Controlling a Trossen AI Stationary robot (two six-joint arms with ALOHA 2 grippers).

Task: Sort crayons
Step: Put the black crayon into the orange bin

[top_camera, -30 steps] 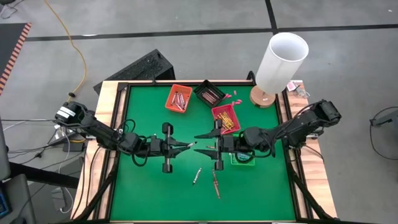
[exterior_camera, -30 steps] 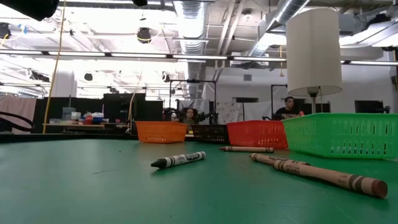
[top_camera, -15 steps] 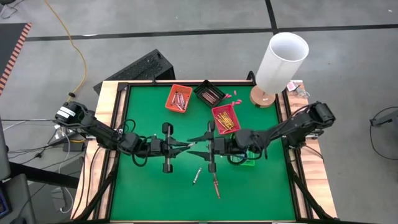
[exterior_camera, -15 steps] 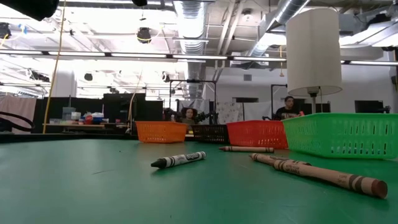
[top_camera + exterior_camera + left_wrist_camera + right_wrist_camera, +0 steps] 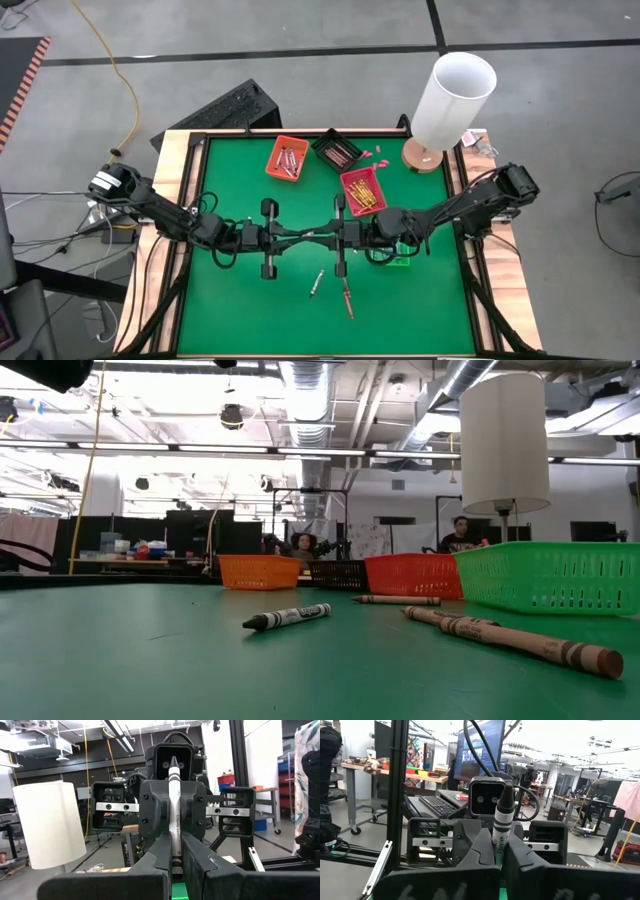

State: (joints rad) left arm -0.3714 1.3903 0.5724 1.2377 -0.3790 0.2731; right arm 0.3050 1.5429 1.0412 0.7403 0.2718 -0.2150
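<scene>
Surface (image 5: 240, 310): a green mat in a wooden frame; both arms reach in from opposite sides and meet nose to nose over its middle.
Lamp (image 5: 452, 98): a white shade on a round wooden base at the far right corner, untouched.
Trays: an orange tray (image 5: 287, 157), a dark tray (image 5: 337, 149) and a red tray (image 5: 362, 190) along the far side, each with crayons in it; a green tray (image 5: 398, 260) shows partly under the right arm.
Left claw (image 5: 298, 236): clenched on one grey crayon (image 5: 175, 827), which stands out between its fingers toward the other arm.
Right claw (image 5: 322, 237): a second ago it stood wide open just short of the left claw's tips; now it has slid forward and clamped shut on the far end of the same crayon (its wrist view shows the dark tip rising between its fingers).
Meaning of the change: both claws grip one stick in mid-air, so a hand-over looks to be under way; the likely next step is for the left claw to release so the right arm can carry the crayon to a tray on its side.
Loose crayons: a grey one (image 5: 316, 283) and three brown-red ones (image 5: 348, 298) lie on the mat, not yet sorted; they have not shifted over the last second.
Pink bits (image 5: 374, 153): a few scraps beside the dark tray.
</scene>
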